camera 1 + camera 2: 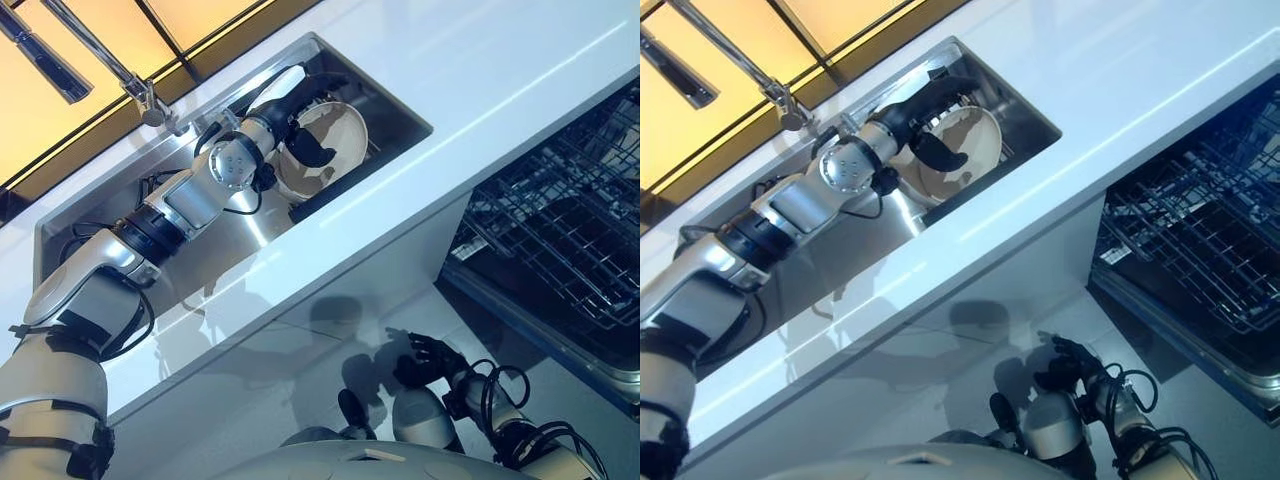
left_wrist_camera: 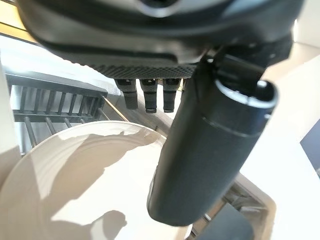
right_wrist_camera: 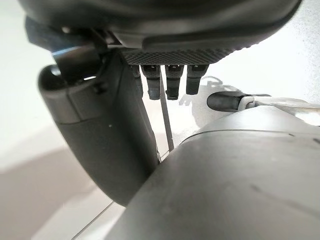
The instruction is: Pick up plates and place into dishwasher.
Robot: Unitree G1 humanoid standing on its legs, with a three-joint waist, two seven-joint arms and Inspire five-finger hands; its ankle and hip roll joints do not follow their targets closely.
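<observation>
— Down inside the sink (image 1: 395,110), what can you make out?

— One cream plate (image 1: 330,135) leaning on edge in a dark rack (image 1: 330,192) at the basin's far end. Part of its face is covered by the left robot hand (image 1: 300,120), and the lower rim is cut off behind the rack's edge.

— Is the left robot hand gripping it?

— No, it seems still open, though the head views are crowded there. The fingers (image 2: 146,95) go over the plate's top rim behind it, and the thumb (image 2: 210,150) lies across the front face, so the rim sits between them. In the wrist view the fingers' ends are visible above the rim, and the plate (image 2: 80,185) spreads out below them with rack bars (image 2: 45,107) beyond.

— What stands around it?

— A faucet (image 1: 110,65) rises over the sink's back edge. The white table (image 1: 500,70) runs all round the basin. To the right, below the table's edge, the dishwasher (image 1: 560,240) stands open with its wire rack (image 1: 1200,230) pulled out; I see no dishes in the part shown, and its far side is cut off.

— And the other one?

— The right robot hand (image 1: 428,358) hangs low in front of the white cabinet (image 1: 330,330), apart from everything, fingers open and holding nothing.
</observation>
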